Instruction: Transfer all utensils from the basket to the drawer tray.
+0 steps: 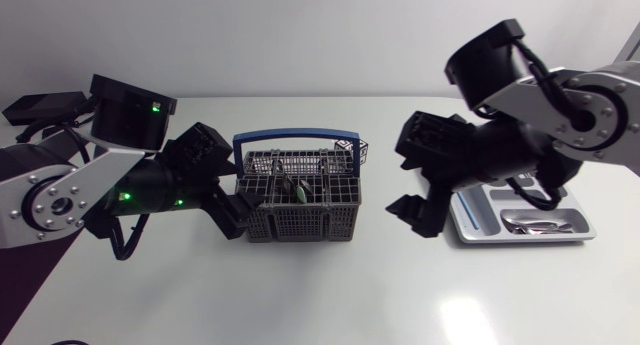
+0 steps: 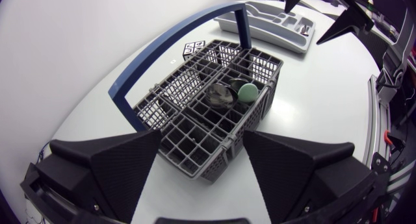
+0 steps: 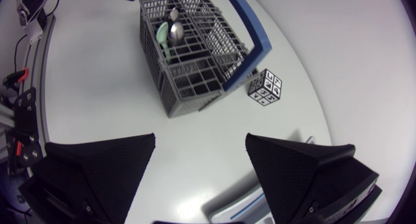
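While a spoon (image 2: pixel 221 95) and a green-handled utensil (image 2: pixel 247 92) stand in the basket (image 1: pixel 300 227), the left gripper (image 1: pixel 232 210), wide open, should stay at its left end; the right gripper (image 1: pixel 418 215), open and empty beside the drawer tray (image 1: pixel 468 228), should come over to the basket for one utensil.

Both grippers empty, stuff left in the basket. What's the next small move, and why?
Probably ease the right gripper left over the basket until it is above the metal spoon and green-tipped utensil. It is open, empty and nearer the tray, while the left gripper hangs open at the basket's end.
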